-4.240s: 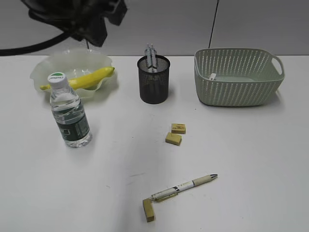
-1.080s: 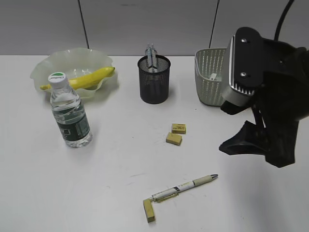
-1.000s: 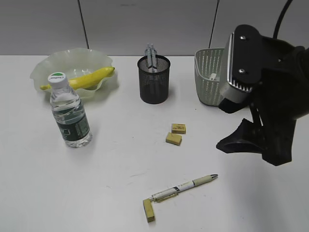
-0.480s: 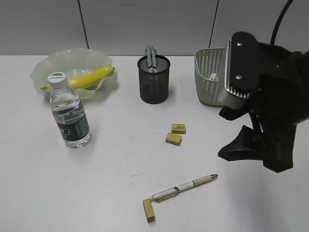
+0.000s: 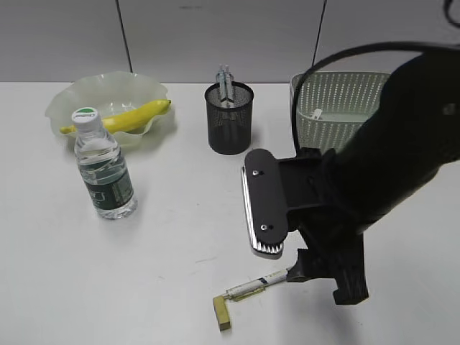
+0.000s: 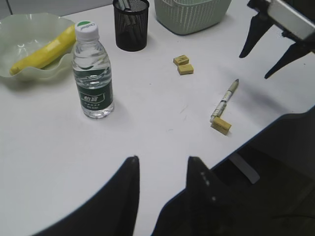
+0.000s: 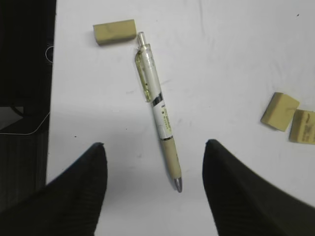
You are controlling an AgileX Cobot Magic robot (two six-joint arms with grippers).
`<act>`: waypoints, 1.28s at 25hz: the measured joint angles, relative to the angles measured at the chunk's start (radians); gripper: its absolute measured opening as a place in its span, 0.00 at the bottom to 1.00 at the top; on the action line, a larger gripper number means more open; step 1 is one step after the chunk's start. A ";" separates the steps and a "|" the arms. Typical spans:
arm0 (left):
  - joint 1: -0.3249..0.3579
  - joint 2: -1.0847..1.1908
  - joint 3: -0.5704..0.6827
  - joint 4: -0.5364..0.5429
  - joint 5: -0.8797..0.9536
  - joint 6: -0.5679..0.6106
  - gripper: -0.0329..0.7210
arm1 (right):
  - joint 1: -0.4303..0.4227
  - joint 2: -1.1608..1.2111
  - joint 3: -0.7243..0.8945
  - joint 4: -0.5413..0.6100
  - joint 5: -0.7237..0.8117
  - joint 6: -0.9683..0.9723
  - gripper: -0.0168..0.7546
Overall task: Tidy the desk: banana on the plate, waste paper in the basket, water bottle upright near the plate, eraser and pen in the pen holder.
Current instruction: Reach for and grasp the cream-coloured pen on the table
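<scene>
My right gripper (image 7: 155, 144) is open and empty, hovering over the tip end of the white and beige pen (image 7: 157, 105), jaws either side of it. In the exterior view this gripper (image 5: 323, 284) covers the pen's tip (image 5: 251, 286). One tan eraser (image 7: 114, 31) lies by the pen's clicker end. Two more erasers (image 7: 279, 111) lie together nearby. My left gripper (image 6: 162, 160) is open and empty above the table's near edge. The banana (image 5: 133, 115) lies on the plate (image 5: 72, 97). The water bottle (image 5: 103, 169) stands upright beside it. The black mesh pen holder (image 5: 228, 118) holds pens.
The green basket (image 5: 338, 108) stands at the back right with a small white scrap (image 5: 316, 113) inside. My right arm hides the two erasers in the exterior view. The table's edge (image 7: 51, 98) runs close to the pen and lone eraser.
My right arm has swung from beside the basket down and left to above the pen, now hiding the two erasers in the exterior view. The objects have not moved.
</scene>
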 joint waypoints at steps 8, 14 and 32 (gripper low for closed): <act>0.000 0.000 0.000 0.000 0.000 0.000 0.37 | 0.000 0.190 -0.059 -0.009 -0.072 0.000 0.55; 0.000 0.000 0.000 0.000 0.000 0.000 0.37 | 0.000 0.301 -0.089 -0.027 -0.089 0.000 0.54; 0.000 0.000 0.000 0.002 0.000 0.000 0.36 | 0.000 0.360 -0.112 -0.100 -0.097 0.041 0.16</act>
